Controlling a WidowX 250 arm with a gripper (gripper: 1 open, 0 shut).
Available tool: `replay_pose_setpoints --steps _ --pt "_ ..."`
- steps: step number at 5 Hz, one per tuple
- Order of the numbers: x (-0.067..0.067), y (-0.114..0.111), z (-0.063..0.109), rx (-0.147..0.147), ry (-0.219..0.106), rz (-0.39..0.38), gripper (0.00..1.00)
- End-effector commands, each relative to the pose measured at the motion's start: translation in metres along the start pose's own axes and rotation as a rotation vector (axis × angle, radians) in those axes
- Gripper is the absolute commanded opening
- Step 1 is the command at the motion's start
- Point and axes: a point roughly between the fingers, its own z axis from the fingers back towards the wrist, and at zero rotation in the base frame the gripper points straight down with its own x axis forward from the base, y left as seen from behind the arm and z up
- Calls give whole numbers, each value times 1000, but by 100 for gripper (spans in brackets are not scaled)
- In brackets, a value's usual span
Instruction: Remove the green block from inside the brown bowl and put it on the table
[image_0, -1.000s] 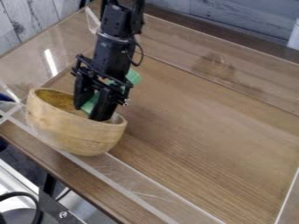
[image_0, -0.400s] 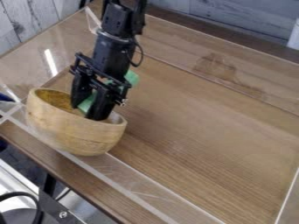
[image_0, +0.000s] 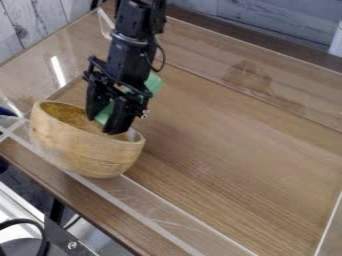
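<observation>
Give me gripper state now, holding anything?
Gripper: closed, reaching down into the brown bowl. Green shows between the fingers, likely the green block; a firm hold cannot be confirmed.

You see the bowl sitting on the table near its front-left corner. The gripper reaches down into the bowl's right side, and the block sits between its jaws, over the bowl.

Pale whitewashed plank wall behind, dark floor below, soft even light.
</observation>
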Motion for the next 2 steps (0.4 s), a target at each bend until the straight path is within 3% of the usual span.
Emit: replay_pose_setpoints --steps 1,2 --pt "-4 4 12 30 -59 -5 0" --pt "-4 4 9 34 -48 -22 0"
